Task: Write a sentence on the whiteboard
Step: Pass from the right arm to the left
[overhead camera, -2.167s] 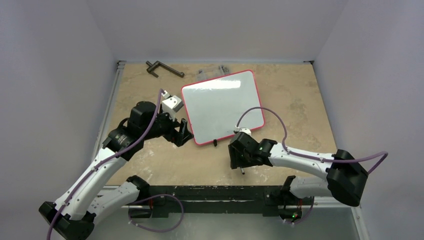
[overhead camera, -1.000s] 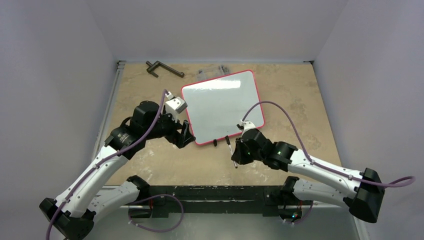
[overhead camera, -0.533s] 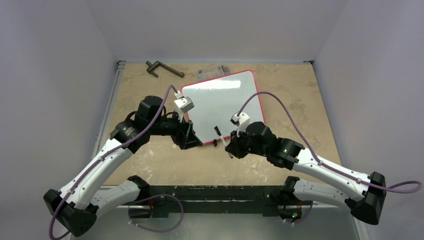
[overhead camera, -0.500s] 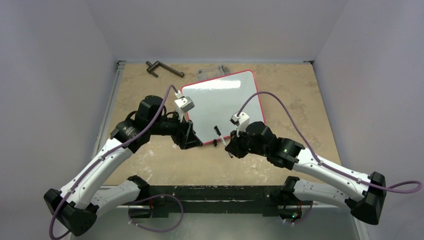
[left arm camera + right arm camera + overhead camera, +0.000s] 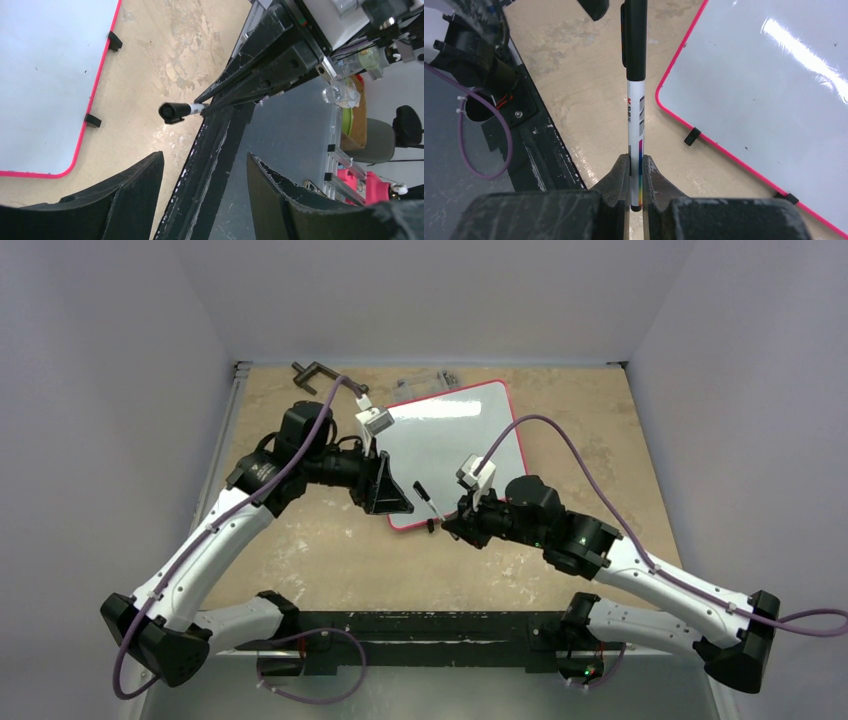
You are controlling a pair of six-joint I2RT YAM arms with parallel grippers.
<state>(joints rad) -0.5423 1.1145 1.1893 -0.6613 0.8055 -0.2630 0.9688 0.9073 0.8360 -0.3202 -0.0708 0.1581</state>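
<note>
Two pairs of jaws met near the centre of the surface [image 5: 330, 560] in the top view. The whiteboard [image 5: 450, 440] lay flat toward twelve o'clock, slightly skewed. The right jaws aimed a marker [image 5: 428, 502] toward ten o'clock, at the left jaws just beside the board's near-left corner.

In the left wrist view the left jaws stood released and apart, with the marker's black cap [image 5: 171, 111] ahead at twelve o'clock, not yet between them.

In the right wrist view the right jaws were clenched on the barrel's tail end. Gripped so far back, the marker could probably pivot or slip if the left jaws closed off-centre on the cap, spoiling the uncapping.
</note>
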